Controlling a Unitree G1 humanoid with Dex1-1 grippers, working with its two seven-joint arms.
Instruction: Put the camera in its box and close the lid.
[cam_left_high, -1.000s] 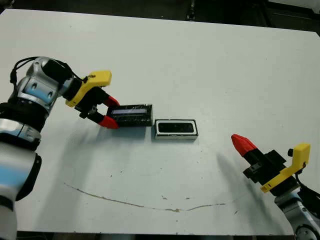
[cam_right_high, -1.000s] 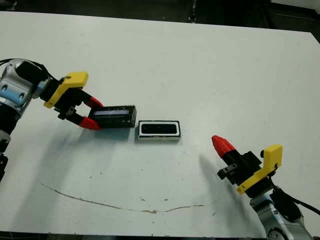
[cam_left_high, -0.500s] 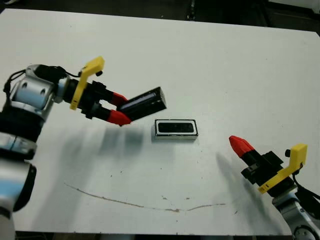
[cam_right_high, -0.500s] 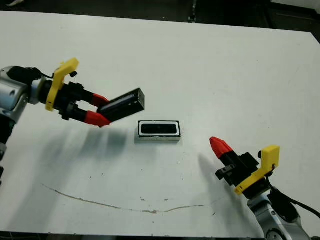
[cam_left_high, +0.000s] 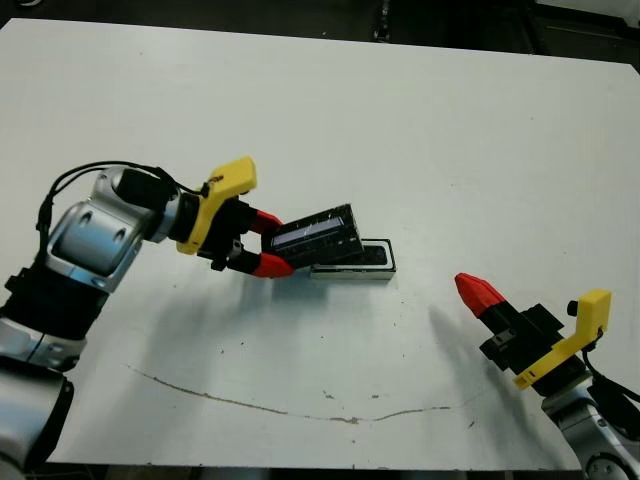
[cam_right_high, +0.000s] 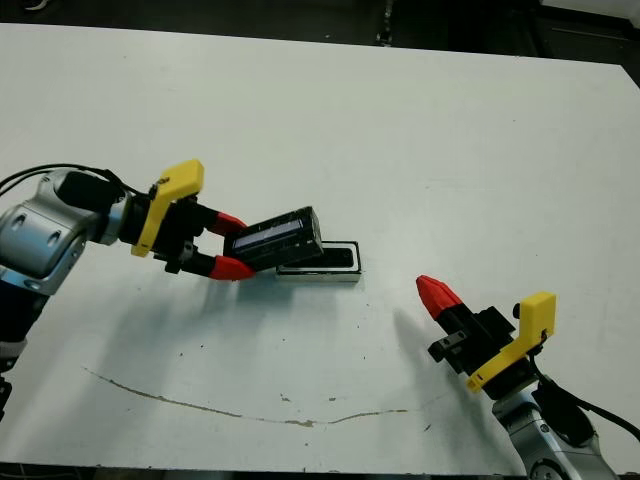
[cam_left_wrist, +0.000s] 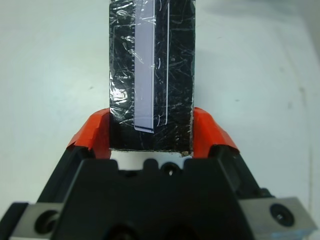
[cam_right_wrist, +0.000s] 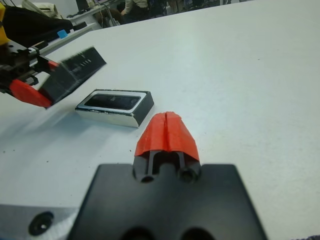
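White counter: left tool clamps the tilted lid over the box holding the camera; right tool pinched together. Misalignment could shove the box.

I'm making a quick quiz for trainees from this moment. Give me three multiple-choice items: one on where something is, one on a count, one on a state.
1. Where is the camera?
A. inside the box
B. in the right gripper
C. on bare table beside the box

2. How many grippers hold something?
A. none
B. one
C. two

3. How is the lid?
A. flat on the table
B. closed squarely on the box
C. held tilted over the box's left end

Answers: 1 A, the dark camera lies within the white rim. 2 B, only the left gripper clamps the lid; the right is shut on nothing. 3 C, the lid slants up from the red fingertips.
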